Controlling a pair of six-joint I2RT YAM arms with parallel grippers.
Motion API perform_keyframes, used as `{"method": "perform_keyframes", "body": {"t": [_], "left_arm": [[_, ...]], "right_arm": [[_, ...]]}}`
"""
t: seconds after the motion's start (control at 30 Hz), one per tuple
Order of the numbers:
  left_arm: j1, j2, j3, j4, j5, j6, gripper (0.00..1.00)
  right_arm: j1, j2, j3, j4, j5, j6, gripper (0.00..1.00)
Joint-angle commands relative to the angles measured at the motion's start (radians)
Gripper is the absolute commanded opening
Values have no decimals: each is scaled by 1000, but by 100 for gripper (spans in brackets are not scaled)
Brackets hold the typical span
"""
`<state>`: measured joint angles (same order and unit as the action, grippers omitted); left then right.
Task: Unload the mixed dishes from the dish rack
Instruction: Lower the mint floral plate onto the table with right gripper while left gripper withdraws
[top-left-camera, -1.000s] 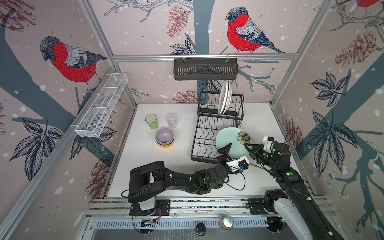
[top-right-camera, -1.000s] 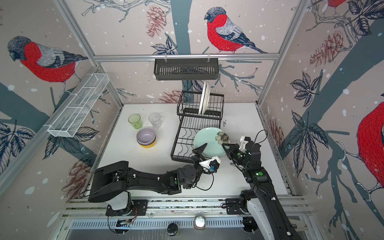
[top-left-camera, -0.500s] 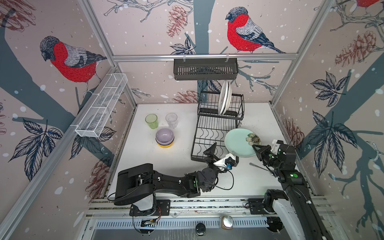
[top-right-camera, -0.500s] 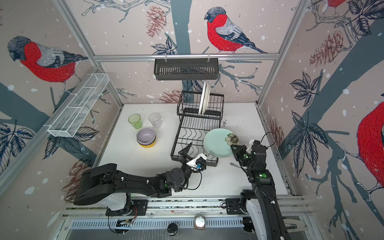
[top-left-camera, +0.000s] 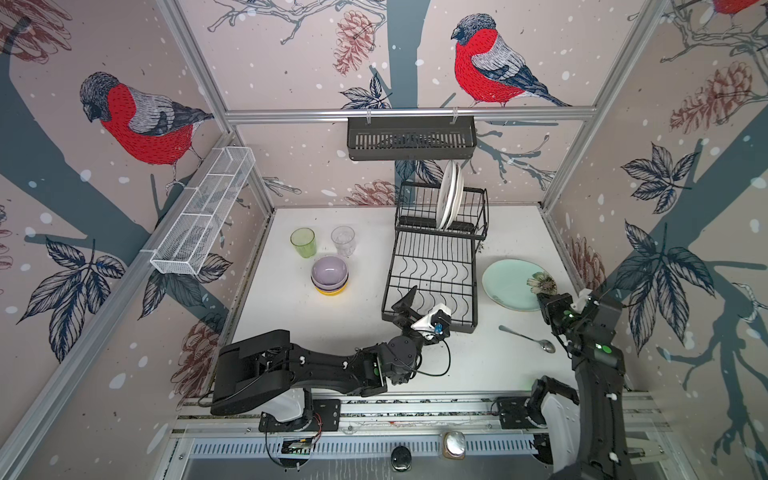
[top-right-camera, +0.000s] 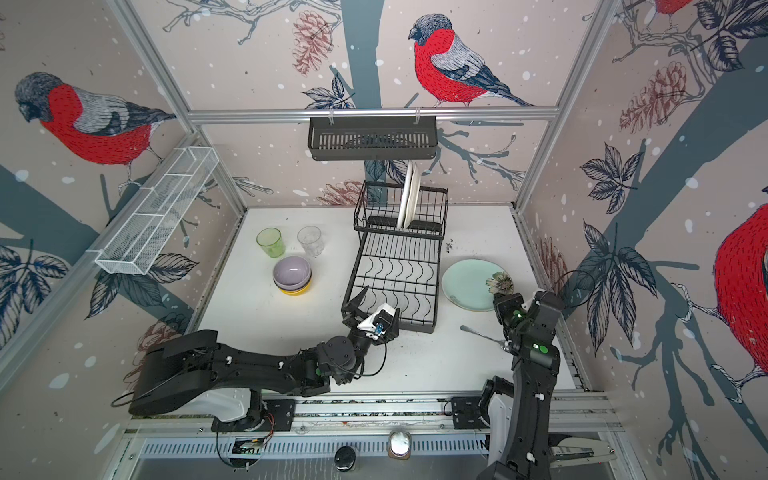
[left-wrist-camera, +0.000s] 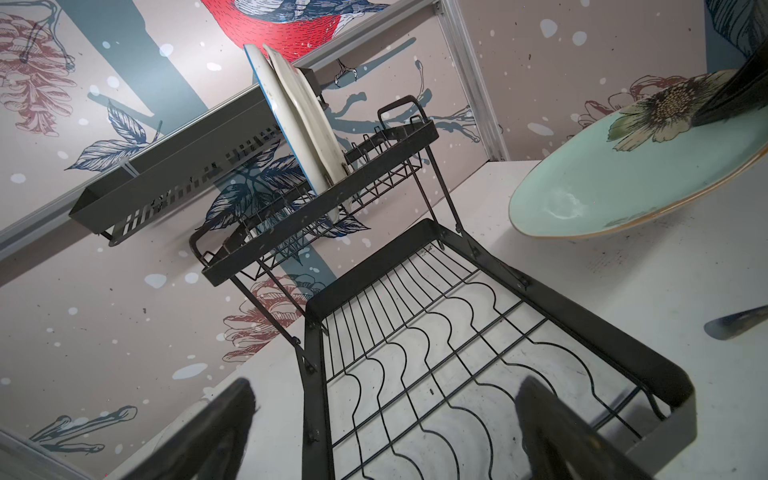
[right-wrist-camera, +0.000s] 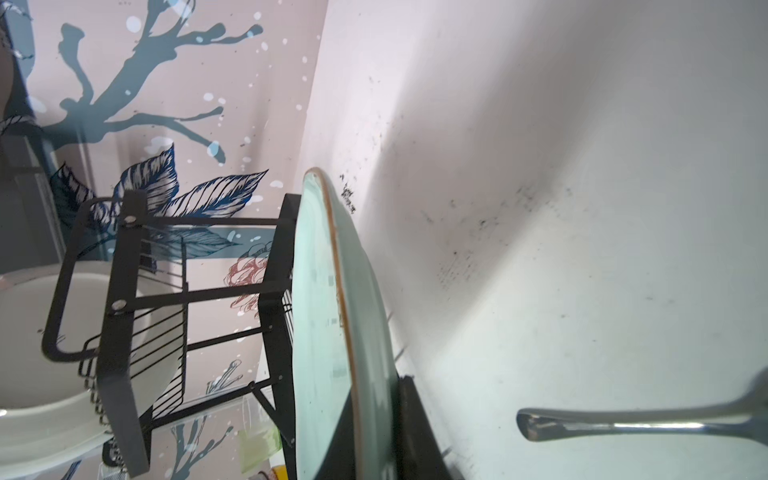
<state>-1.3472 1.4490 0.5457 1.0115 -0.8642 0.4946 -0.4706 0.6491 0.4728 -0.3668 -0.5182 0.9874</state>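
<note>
Overall, top-view clock, 12 = back wall. At ca. 10 o'clock of desk (top-left-camera: 286, 332): green glass (top-left-camera: 303, 242) & clear glass (top-left-camera: 343, 240), upright; at their 6, lilac bowl (top-left-camera: 329, 269) nested over yellow bowl (top-left-camera: 330, 291). Centre: left pincer (left-wrist-camera: 386, 386), jaws wide apart & empty, at 6 o'clock end of dish rack (top-left-camera: 434, 266); two white plates (top-left-camera: 449, 199) upright in raised tier at rack's 12. At rack's 3: pale green plate (top-left-camera: 509, 284), rim clamped by right pincer (top-left-camera: 547, 297) at plate's 4; whether plate touches desk, unclear. Spoon (top-left-camera: 528, 338) lies at plate's 6.
</note>
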Motion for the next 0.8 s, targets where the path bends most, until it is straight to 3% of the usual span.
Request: {"method": "perform_keyframes", "body": {"t": [0.0,0.27,0.53,0.77], "left_arm": [[10,-10,-7,42,16,-37,98],[20,-14,-9,27,34,-57,98],[35,-17,-7,0,53,-101,98],[48,-42,-17,-16,88,-169,98]], "right_arm": [[-46,19,15,84,-73,-60,0],[-80,123,31,155,47,-148,0],[-75,287,4,263,-9,-162,0],[-70,417,3,335,11,-202,0]]}}
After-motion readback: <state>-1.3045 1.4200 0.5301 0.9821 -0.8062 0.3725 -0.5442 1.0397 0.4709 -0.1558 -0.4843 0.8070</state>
